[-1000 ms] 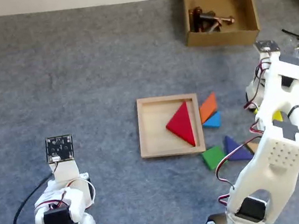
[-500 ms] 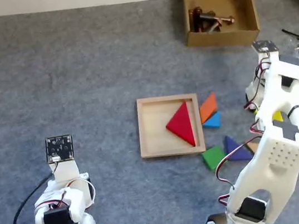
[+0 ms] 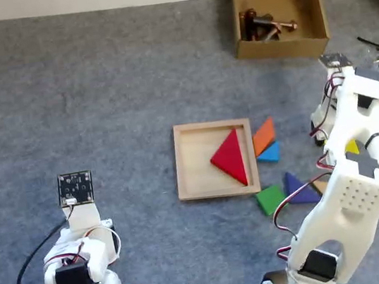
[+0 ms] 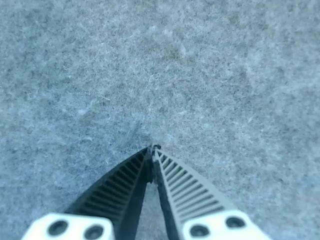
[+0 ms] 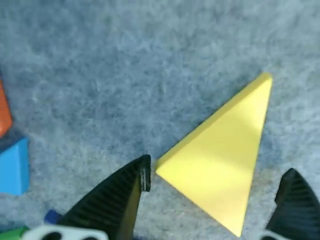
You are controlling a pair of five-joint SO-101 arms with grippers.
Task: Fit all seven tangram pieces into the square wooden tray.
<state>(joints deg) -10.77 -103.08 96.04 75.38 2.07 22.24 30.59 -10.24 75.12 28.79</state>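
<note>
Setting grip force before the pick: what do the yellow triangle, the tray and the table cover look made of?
Yellow triangle: probably painted wood, with a smooth, even, slightly satin face and crisp edges; plastic cannot be ruled out. Tray: unpainted-looking light wood, pale tan and matte. Table cover: grey felt or short carpet, with fuzzy fibres showing.

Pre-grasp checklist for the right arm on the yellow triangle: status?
1. Right gripper open: ok.
2. Yellow triangle between its jaws, flat on the carpet: ok.
3. Low enough to grip the piece's edges: cannot tell.
4. Tray has room beside the red triangle: ok.
5. Left gripper shut, over bare carpet: ok.
</note>
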